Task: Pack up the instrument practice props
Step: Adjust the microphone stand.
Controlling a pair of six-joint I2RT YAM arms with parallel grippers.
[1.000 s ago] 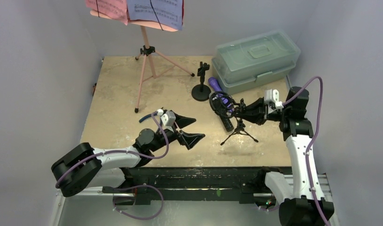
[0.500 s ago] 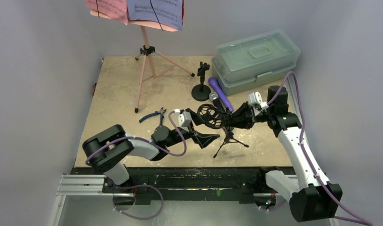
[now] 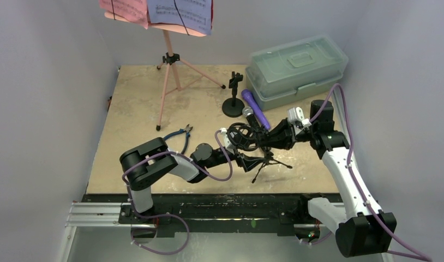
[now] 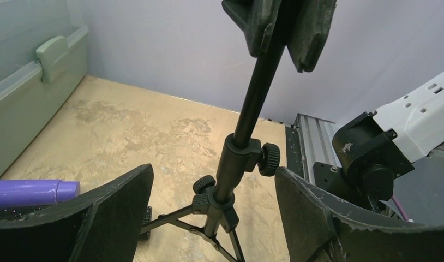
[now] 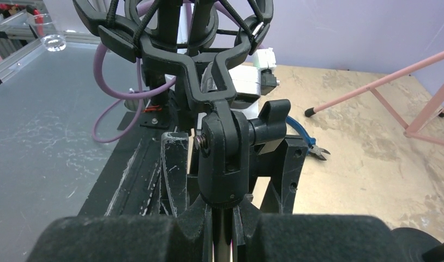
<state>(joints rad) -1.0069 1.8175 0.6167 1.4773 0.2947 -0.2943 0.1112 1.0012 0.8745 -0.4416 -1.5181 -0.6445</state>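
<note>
- The table [image 3: 138, 98] carries everything, its tan top scuffed pale in places.
- The translucent greenish box [image 3: 296, 68] sits at the far right corner with its lid on.
- The pink music rack [image 3: 171, 57] stands upright on its tripod legs at the far left. The music sheets [image 3: 179, 11] rest on its panel, a lavender one in front and a pink one beside it.
- The tripod mic support [image 4: 239, 153] is near the front middle of the table, between the two arms. Whether its feet touch the top cannot be told.
- The right gripper [image 5: 220, 229] is clamped on this support's pole, just under the swivel joint of the shock-mount cradle [image 3: 241, 135].
- The left gripper [image 4: 213, 174] has its fingers spread on either side of the lower pole — neither pad touches it.
- The black silver-headed mic [image 3: 248, 113] lies on the table, head pointing away.
- The purple mic [image 3: 255, 106] lies flat just beyond it, near the box.
- The round-base mic support [image 3: 232, 103] stands upright beside the purple mic.
- The blue-handled pliers [image 3: 179, 134] lie just beyond the left arm.
</note>
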